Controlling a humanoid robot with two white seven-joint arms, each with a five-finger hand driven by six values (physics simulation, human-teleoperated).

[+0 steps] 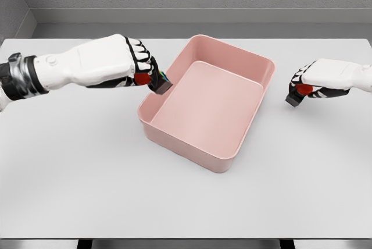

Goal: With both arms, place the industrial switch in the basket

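- Left hand (136,66): fingers clamped on a dark switch (159,83) with red knob, held at the near-left rim of the pink basket (232,68); only part of the switch is seen below the fingertips. Risk: the rim could be clipped and the switch dropped outside.
- Basket: nothing is seen inside.
- Right hand (311,80): fingers closed on a second switch (294,96), well apart from the basket. Risk: slip during the longer carry over the table (186,202).

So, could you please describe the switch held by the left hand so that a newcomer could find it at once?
Start at the pink rectangular plastic basket in the middle of the white table. At its left rim, the white left hand grips a small dark industrial switch with a red knob. Coloured specks mark it, and it is at the rim, unlike the switch in the right hand, apart from the basket.
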